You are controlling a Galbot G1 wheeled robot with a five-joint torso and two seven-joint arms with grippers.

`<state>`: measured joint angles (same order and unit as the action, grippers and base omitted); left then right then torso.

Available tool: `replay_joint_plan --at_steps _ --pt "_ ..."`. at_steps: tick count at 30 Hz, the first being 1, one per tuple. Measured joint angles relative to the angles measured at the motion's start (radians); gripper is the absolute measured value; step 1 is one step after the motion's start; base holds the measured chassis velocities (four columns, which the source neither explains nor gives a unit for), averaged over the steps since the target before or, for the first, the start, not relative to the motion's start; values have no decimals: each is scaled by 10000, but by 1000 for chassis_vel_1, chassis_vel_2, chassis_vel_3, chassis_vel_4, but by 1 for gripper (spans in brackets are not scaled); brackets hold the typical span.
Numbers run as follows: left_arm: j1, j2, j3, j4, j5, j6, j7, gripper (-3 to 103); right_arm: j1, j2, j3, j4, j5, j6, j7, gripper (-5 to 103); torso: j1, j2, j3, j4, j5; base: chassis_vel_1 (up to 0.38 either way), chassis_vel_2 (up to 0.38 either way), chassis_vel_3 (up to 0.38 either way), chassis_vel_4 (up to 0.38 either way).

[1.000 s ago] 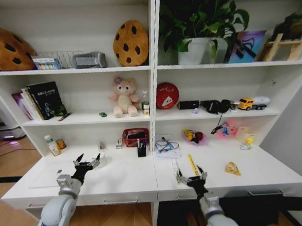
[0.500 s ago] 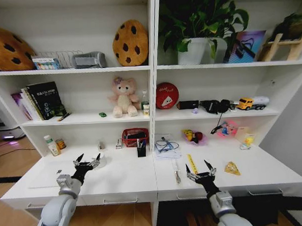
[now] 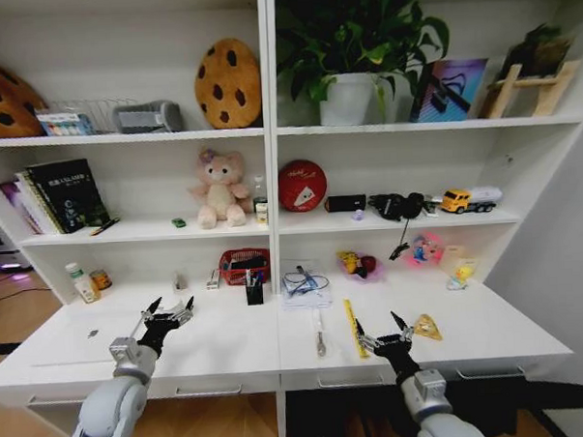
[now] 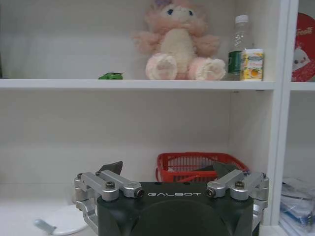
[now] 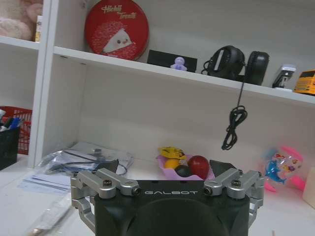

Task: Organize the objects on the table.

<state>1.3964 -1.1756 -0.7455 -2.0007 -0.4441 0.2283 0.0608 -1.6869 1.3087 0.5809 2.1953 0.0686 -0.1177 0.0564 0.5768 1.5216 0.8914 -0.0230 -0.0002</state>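
Jaws spread wide and holding nothing, the right gripper point(image 3: 381, 336) hovers well above the front of the long white table point(image 3: 230, 361), its black fingertips pointing toward the shelving. Just beside it, on the side toward the robot's left, lies the flat yellow ruler point(image 3: 353, 326), a thin strip whose long axis runs front to back, roughly in line with the jaws' reach, its near end almost level with the fingertips. A slim silver-grey pen-like object point(image 3: 318, 332) lies parallel to the ruler, a little farther to the left, near the table's middle seam. A yellow wedge-shaped toy point(image 3: 427, 327) sits close on the gripper's other side.

The left gripper point(image 3: 167, 315), jaws likewise apart and empty, hangs over the left half of the table, with a small white cup-like object point(image 4: 61, 221) on the surface just ahead of it. The right arm is plainly the nearer to the ruler and the pen; the left is well apart from both.

Behind them, at the back of the table, stand a black pen holder point(image 3: 254, 291), a red mesh basket point(image 3: 243, 265) and a loose stack of papers point(image 3: 303, 285). A tiny green toy car point(image 4: 110, 75) rests on the shelf above, near the pink teddy bear point(image 4: 178, 43).
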Motion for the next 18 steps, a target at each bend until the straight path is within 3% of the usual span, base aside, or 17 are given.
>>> replay_joint_plan --at_steps 10,17,18 --pt "0 -1 4 -1 0 0 12 100 160 -15 -51 -184 306 -194 342 100 1 0 0 -5 6 -242 -230 229 220" --pt "0 0 1 0 0 0 8 100 229 -63 3 -297 580 -446 418 100 -1 0 0 3 -1 14 -12 11 -4" --pt "0 1 -1 0 0 0 5 100 127 2 -86 -114 1206 -1028 1165 100 -1 1 -1 1 -2 19 46 -50 -52"
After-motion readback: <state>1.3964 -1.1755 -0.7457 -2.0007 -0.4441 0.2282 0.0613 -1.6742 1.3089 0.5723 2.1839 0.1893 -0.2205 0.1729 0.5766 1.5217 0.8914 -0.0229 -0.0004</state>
